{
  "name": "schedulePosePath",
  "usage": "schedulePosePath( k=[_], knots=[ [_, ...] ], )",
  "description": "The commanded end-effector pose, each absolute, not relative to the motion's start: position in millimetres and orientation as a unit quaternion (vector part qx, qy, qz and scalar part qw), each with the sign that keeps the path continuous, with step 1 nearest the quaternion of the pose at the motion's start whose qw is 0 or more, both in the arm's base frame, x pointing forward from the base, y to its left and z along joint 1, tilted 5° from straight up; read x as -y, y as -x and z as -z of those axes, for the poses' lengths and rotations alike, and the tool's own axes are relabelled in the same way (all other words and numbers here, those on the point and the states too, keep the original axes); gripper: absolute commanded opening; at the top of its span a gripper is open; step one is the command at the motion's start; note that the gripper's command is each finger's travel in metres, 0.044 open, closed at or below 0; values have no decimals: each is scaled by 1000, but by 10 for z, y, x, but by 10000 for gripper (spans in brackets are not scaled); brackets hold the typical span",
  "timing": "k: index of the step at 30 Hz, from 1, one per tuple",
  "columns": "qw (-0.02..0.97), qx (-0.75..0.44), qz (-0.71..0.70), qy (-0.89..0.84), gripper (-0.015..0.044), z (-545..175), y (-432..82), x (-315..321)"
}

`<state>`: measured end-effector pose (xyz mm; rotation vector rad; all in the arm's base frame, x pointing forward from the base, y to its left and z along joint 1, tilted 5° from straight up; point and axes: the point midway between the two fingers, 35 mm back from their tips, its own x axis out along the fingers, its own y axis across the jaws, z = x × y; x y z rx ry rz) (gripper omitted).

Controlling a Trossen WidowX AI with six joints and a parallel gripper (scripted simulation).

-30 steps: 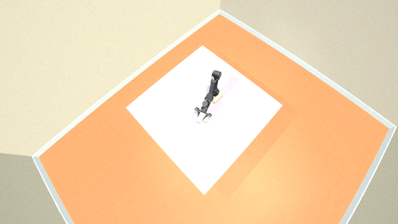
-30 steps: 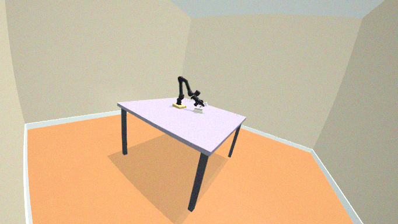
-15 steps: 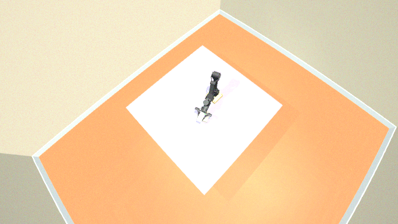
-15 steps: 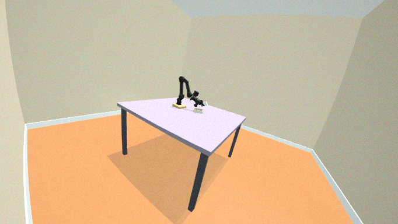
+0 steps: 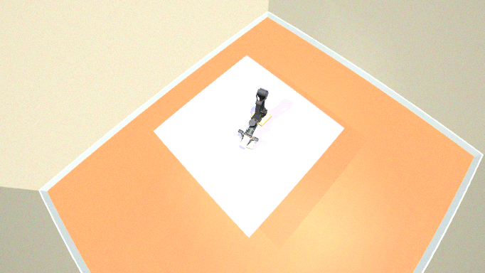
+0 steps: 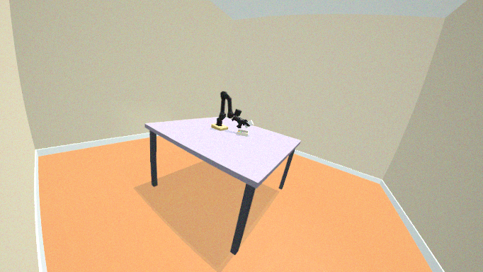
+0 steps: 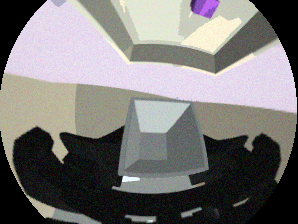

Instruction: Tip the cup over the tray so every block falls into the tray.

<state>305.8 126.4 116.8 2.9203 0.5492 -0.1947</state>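
Base plate (image 5: 264, 120) (image 6: 225, 128) in yellow carries the black arm (image 5: 260, 106) (image 6: 223, 104) at the left in the exterior view. Rightward, the pale tray (image 5: 250, 146) (image 6: 243, 133) (image 7: 172, 54) rests on the counter (image 5: 249, 195) (image 6: 212, 142) (image 7: 40, 55), a purple block (image 7: 205, 7) inside it. Farther right, the fingers (image 5: 252, 141) (image 6: 246, 123) grip the grey cup (image 5: 245, 142) (image 6: 251, 122) (image 7: 152, 145) above counter height, tilted as far as this small view shows. From the wrist, its inner walls and bottom show bare.

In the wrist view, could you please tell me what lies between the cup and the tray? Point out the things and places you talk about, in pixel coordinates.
Table top (image 7: 100, 72) and a beige strip beyond its edge show between cup (image 7: 152, 145) and tray (image 7: 172, 54) in the wrist view.
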Motion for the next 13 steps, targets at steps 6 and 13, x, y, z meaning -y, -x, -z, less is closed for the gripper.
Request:
schedulePosePath(
  k=[6,13],
  knots=[
    [81,-185,42,-978,0,-1201,-3012,-1252],
    [79,-183,47,-979,0,-1191,-3019,-1248]
  ],
)
